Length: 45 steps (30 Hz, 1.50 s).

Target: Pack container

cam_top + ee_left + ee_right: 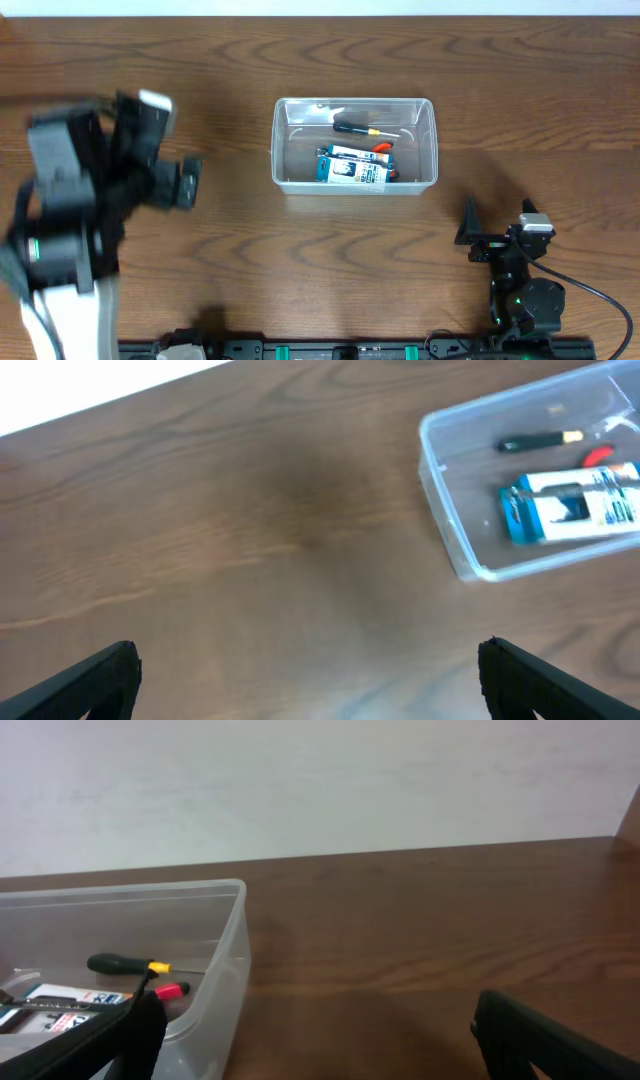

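Overhead, the container sits on the table, roughly between my two arms and farther out than the right one. Inside it, a black-handled screwdriver lies near its far wall and a blue-and-white box lies along its near wall. Something small and red sits between them, partly hidden by the box.

My left gripper is to the left of the container, well apart from it, over bare wood. It is blurred from above, but the left wrist view shows its fingers spread wide with nothing between them, and the container's corner up at the right.

My right gripper is at the container's near right, apart from it. Its fingers are released too, wide and empty, facing the table's far side, past the container's right end.
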Tool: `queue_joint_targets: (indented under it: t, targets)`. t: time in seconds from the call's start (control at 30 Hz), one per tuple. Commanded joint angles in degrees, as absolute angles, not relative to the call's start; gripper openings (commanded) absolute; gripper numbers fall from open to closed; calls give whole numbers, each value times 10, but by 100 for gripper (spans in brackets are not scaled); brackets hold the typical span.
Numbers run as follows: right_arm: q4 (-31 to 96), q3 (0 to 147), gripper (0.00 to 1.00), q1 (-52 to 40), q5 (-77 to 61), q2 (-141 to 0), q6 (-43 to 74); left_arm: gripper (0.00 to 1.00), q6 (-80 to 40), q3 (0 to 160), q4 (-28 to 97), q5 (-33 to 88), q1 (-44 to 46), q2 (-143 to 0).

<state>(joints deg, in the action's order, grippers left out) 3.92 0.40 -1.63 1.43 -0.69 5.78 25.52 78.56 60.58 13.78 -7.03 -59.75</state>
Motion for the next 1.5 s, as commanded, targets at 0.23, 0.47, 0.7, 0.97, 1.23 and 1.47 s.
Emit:
queue_joint_targets:
  t: [0.23, 0.47, 0.7, 0.97, 1.23, 1.47]
  targets:
    - [43, 3, 99, -17, 10, -3, 51, 98, 254, 538, 588, 157, -27, -355]
    - [43, 3, 99, -17, 10, -3, 51, 98, 251, 395, 336, 249, 30, -208]
    - [43, 3, 99, -17, 10, -3, 51, 98, 232, 263, 153, 236, 41, -125]
    - [43, 3, 99, -17, 11, -3, 51, 98, 166, 117, -8, 231, 41, -68]
    - [43, 3, 99, -17, 10, -3, 51, 98, 151, 34, -77, 162, 22, -14]
    - [43, 3, 99, -17, 10, -3, 51, 98, 151, 2, -97, 153, -1, -1]
